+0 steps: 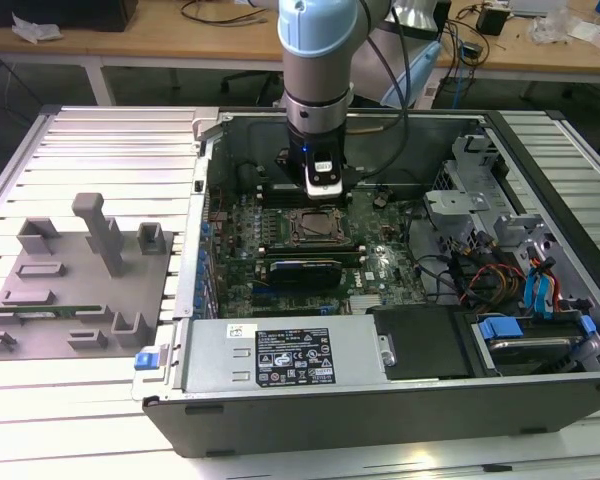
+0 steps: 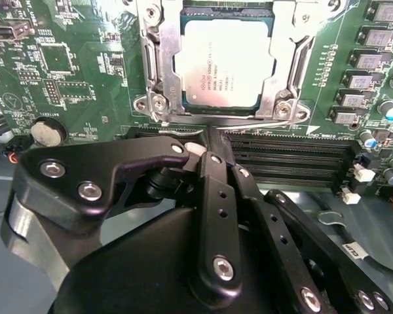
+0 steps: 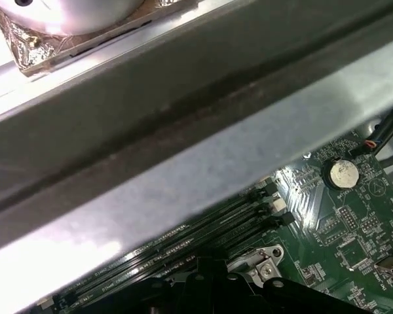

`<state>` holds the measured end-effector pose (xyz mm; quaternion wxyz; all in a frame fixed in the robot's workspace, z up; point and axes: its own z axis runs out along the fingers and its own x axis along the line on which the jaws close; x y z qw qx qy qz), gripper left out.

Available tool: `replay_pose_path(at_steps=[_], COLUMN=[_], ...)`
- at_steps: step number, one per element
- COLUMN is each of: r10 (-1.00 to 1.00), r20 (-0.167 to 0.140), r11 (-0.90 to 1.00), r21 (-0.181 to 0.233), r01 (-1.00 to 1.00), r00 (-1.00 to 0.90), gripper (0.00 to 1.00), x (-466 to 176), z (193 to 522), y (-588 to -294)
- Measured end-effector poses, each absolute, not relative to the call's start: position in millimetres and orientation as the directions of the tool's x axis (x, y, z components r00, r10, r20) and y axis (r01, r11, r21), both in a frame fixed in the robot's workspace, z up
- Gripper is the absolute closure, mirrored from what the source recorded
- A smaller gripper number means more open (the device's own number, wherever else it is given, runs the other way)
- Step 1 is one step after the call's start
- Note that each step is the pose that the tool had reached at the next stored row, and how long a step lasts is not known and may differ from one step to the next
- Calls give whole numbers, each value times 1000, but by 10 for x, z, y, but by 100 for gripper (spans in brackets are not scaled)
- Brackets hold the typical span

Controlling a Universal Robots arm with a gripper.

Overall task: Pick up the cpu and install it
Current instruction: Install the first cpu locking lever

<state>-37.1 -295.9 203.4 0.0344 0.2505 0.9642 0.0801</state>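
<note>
My fingers (image 2: 213,190), pressed together and pinching nothing, hang just short of the cpu (image 2: 224,62), which lies flat in its socket (image 2: 156,65) on the motherboard (image 2: 72,59), straight beyond my tips.

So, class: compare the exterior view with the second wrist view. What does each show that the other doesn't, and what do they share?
The exterior view adds the tray on the exterior view's left, the arm and the power supply. The second wrist view adds the cpu lying silver side up in the socket, and a coin cell. Shared: the gripper, the socket and the motherboard.
</note>
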Motion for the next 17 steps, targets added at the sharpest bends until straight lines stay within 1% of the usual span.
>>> replay_pose_path(at_steps=[17], r10=[513], r20=[-32], r11=[850], r21=[162], r01=[502], r00=[-858], gripper=[89], x=[-346], z=[1999], y=[-2959])
